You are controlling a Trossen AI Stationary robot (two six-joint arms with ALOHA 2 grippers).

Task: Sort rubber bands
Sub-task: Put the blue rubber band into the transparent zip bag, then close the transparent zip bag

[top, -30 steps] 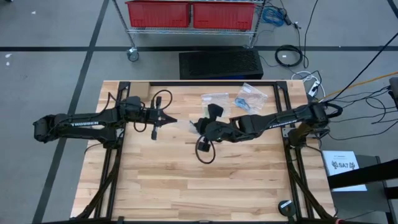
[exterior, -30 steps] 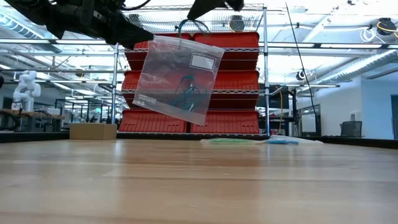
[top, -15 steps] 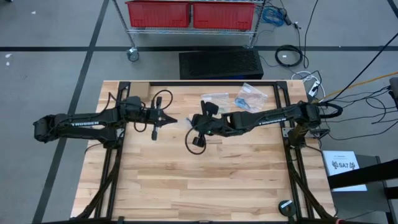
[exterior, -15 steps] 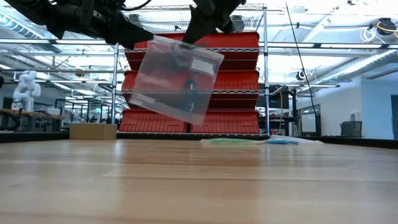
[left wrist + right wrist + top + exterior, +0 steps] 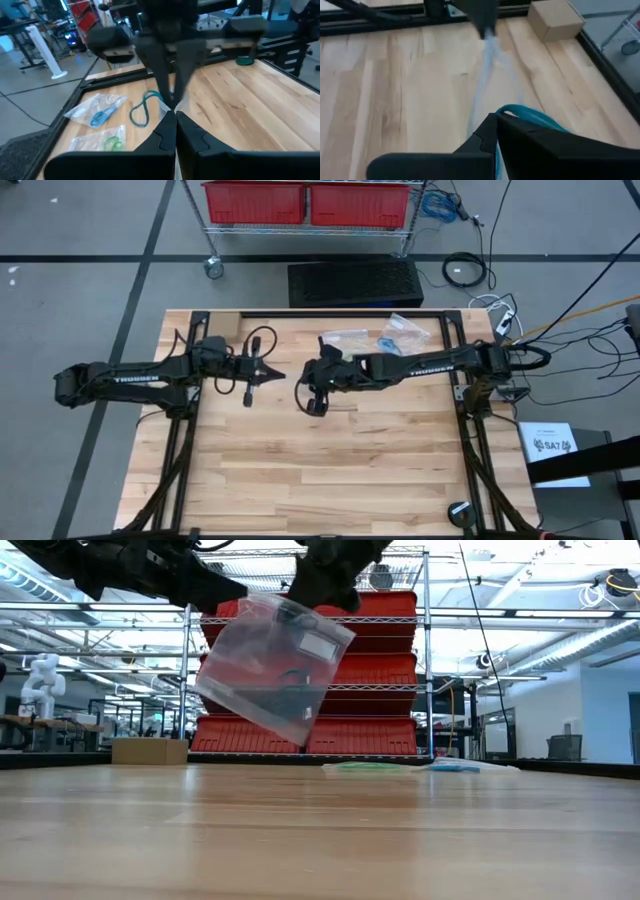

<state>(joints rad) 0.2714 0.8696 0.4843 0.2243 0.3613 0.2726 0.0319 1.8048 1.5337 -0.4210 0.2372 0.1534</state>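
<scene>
A clear plastic bag (image 5: 272, 668) hangs in the air over the middle of the table, with no rubber bands inside it. My left gripper (image 5: 279, 373) is shut on its top edge. My right gripper (image 5: 304, 381) faces it at the bag's mouth, shut on a teal rubber band (image 5: 142, 108). Whether the right fingers also touch the bag cannot be told. My left gripper pinches the bag's top edge near one corner (image 5: 240, 600) between its two fingers (image 5: 165, 131), coming nearly level from the table's left. The bag hangs below, tilted and clear of the table. My right gripper pinches the teal band at one end of its loop (image 5: 507, 111), slanting down from the table's right. The rest of the loop hangs slack below the fingers (image 5: 170, 75).
Two more clear bags lie at the table's far edge, one with blue bands (image 5: 402, 336) and one with green bands (image 5: 346, 338). A small cardboard box (image 5: 555, 19) lies near the far left. The near half of the wooden table (image 5: 330, 480) is bare wood.
My right gripper has come down and toward the table's left with the teal band, rolling a little, until it stands at the bag's mouth. The bag has tipped, and its lower end has swung toward the left arm. My left gripper has kept its hold.
</scene>
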